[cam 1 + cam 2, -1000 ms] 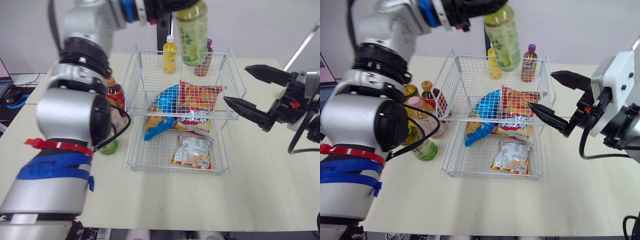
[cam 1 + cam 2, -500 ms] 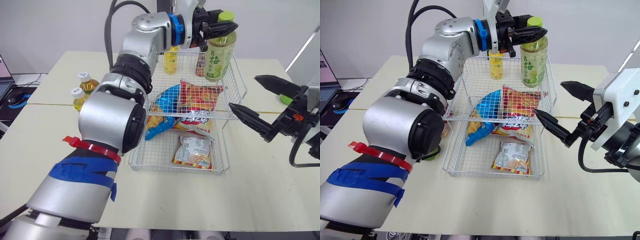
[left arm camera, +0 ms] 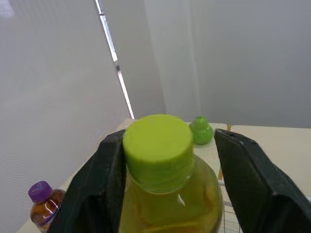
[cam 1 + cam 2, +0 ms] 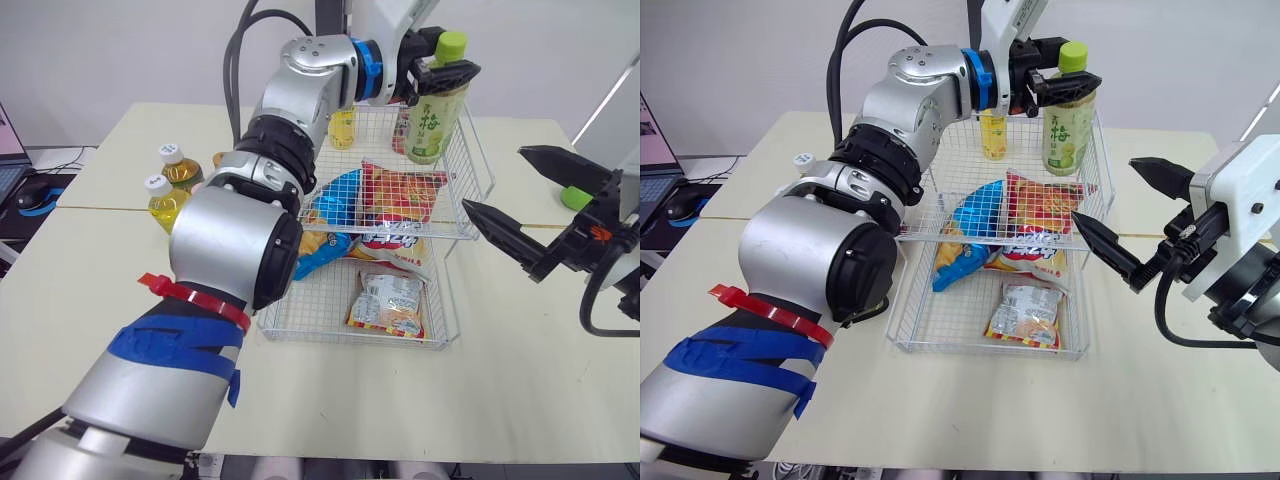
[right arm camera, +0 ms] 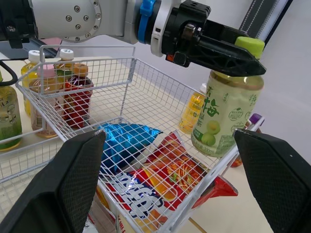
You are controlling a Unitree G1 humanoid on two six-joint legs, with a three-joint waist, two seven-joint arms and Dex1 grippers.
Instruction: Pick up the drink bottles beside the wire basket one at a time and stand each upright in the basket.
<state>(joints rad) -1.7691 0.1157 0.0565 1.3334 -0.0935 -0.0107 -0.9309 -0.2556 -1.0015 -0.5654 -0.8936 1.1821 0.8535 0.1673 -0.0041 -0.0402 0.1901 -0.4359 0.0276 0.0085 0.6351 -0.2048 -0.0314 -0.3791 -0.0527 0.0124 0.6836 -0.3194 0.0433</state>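
- Pale green tea bottle [image 4: 433, 115]: in the head views you are letting go of its neck just under the cap with the left gripper [image 4: 447, 72]. The bottle is upright, its long axis pointing straight down into the far right corner of the wire basket [image 4: 480, 150]. The right gripper [image 4: 491, 178] is hovering beside the right wall, fingers spread and empty.
- In the left wrist view, the black fingers [image 3: 95, 187] are opening on either side of the neck.
- In the right wrist view, the bottle's base is in view. You cannot tell whether it is touching mesh, but you are letting go.
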